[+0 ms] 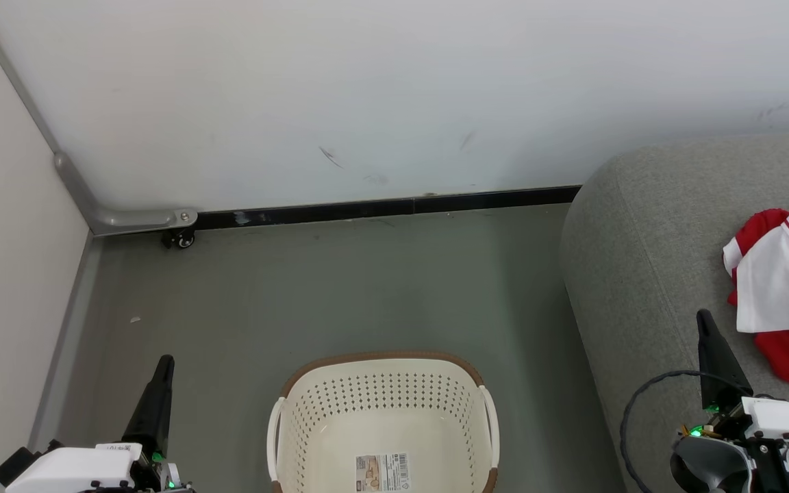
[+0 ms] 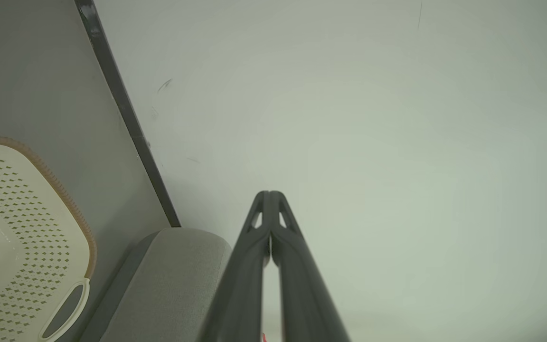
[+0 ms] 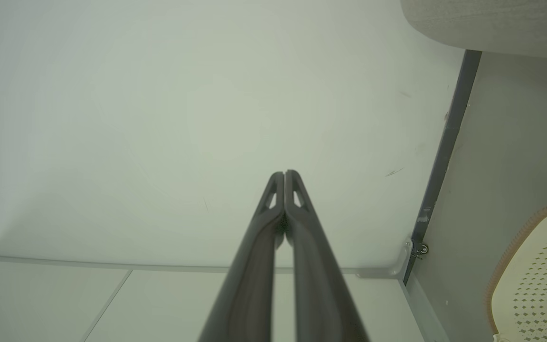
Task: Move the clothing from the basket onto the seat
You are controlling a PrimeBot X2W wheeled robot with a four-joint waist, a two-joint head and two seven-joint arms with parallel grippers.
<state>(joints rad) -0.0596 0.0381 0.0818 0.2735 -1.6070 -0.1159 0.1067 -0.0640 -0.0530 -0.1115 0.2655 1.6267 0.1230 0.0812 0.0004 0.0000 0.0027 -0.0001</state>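
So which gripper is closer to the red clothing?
The right gripper, over the grey seat just beside the clothing. The left gripper is over the floor, on the other side of the basket.

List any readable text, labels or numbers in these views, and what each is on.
No text here is legible.
Sticker on the bottom of the basket: printed lines and a barcode, too small to read.
Small white label on the wrist housing behind the left gripper: dark print, too blurred to read.
Clothing: no lettering visible.
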